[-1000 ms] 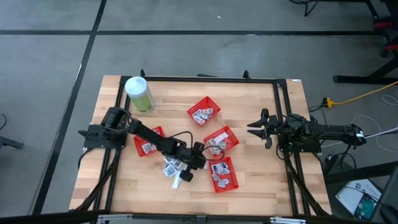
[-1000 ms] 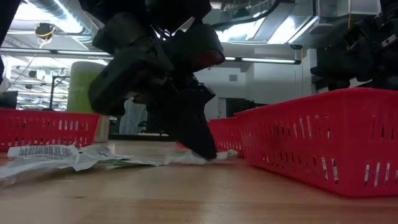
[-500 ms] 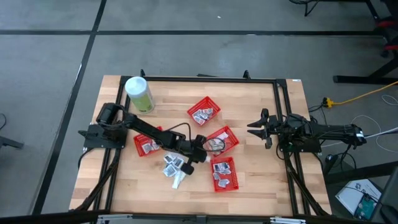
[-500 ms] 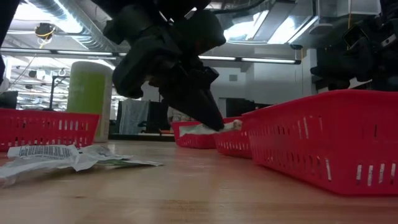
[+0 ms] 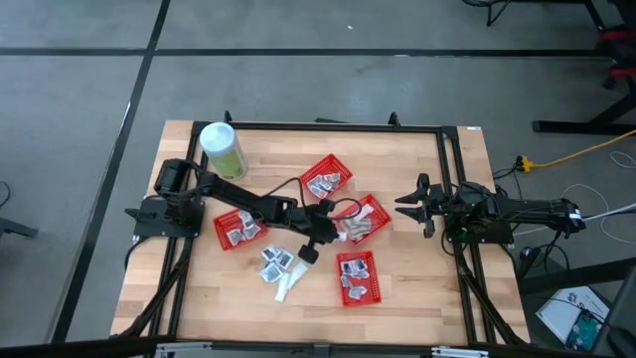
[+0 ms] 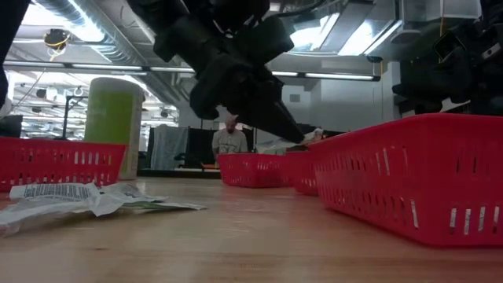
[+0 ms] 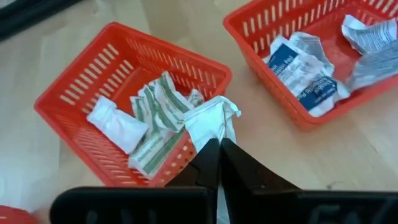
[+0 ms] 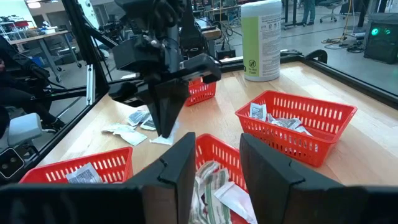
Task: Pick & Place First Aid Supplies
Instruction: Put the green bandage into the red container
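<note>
A: You have a wooden table [image 5: 417,288] with four red baskets [image 5: 359,276] and a green canister [image 5: 223,150]. Where's your left gripper [image 7: 219,144]?

B: Over the near edge of the middle basket [image 7: 112,81], its fingers pinched on a white packet [image 7: 210,121]. More packets [image 5: 278,264] lie loose on the wood.

A: And your right gripper [image 5: 405,205]?

B: It waits at the table's right side, fingers apart, holding nothing

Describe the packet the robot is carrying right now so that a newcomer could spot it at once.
Find the four red mesh baskets, then the middle basket holding green-striped wrappers. Above its near rim, the shut left gripper pinches a small plain white packet, the only one lifted off the table.
</note>
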You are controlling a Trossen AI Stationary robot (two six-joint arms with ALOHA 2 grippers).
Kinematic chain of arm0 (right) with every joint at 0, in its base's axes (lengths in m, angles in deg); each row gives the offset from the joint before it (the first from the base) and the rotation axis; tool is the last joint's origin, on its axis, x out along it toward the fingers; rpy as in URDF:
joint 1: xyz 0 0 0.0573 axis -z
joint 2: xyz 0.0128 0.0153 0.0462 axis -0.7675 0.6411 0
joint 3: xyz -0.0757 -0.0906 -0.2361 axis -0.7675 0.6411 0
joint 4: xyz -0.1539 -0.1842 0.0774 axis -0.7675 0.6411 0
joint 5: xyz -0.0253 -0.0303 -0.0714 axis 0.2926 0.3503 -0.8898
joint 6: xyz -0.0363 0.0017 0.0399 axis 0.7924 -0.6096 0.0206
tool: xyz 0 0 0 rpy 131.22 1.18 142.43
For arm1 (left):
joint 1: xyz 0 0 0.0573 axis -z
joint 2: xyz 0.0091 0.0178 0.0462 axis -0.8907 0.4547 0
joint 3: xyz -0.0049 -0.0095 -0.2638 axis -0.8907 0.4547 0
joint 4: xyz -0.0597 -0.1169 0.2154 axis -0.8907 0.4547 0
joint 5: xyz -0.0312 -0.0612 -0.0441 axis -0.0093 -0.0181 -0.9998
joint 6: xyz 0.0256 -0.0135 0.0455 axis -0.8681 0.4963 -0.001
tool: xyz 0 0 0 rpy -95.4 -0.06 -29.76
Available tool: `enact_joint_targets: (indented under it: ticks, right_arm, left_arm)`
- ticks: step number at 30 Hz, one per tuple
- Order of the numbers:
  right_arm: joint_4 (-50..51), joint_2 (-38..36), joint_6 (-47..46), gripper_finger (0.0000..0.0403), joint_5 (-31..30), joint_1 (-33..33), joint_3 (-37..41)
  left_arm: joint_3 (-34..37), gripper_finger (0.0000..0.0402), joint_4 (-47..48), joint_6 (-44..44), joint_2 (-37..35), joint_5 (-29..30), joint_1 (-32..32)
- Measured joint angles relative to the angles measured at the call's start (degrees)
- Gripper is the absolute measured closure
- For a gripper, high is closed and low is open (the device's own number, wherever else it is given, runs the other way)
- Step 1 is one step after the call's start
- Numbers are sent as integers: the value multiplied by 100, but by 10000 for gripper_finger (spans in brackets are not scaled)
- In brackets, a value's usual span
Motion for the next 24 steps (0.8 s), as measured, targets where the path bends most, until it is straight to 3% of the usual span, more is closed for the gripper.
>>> enact_joint_targets:
  ticks: [8, 19, 24]
  right_arm:
    - [0, 0, 0, 276, -1, 0, 0]
    - [0, 2, 0, 276, -2, 2, 0]
    - [0, 0, 0, 276, 0, 2, 0]
  left_arm:
    - [0, 398, -22, -101, 0, -563, -87]
    - [-3, 399, -1609, -689, 79, -488, -298]
    - [-2, 398, -2341, -706, 339, -810, -506]
